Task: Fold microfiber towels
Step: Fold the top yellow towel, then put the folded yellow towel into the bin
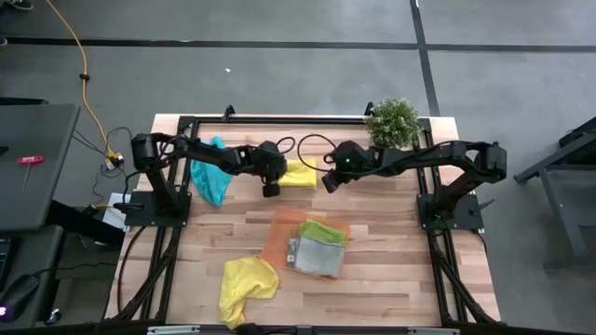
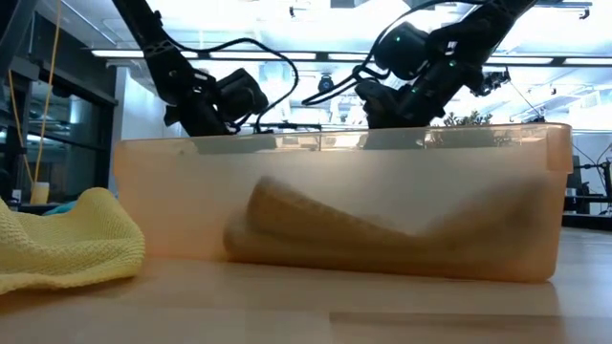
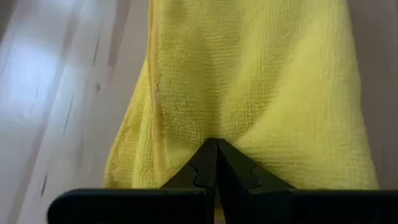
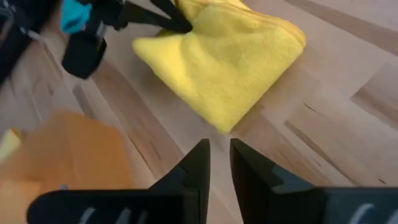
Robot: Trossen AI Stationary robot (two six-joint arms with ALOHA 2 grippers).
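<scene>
Left gripper (image 3: 216, 163) of mine is clamped onto the folded yellow microfiber towel (image 1: 300, 174) at upper centre of the high view. Right gripper (image 4: 219, 163) hovers just beside that towel, fingers nearly together, holding nothing, above the wooden table (image 1: 391, 279).

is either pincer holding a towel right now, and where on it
The left pincer is shut on the folded yellow towel at its edge. The right pincer holds nothing.

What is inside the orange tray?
In the orange tray lie a lime green towel and a light grey towel, folded, the green partly overlapped by the grey. Anything beneath them is covered.
</scene>
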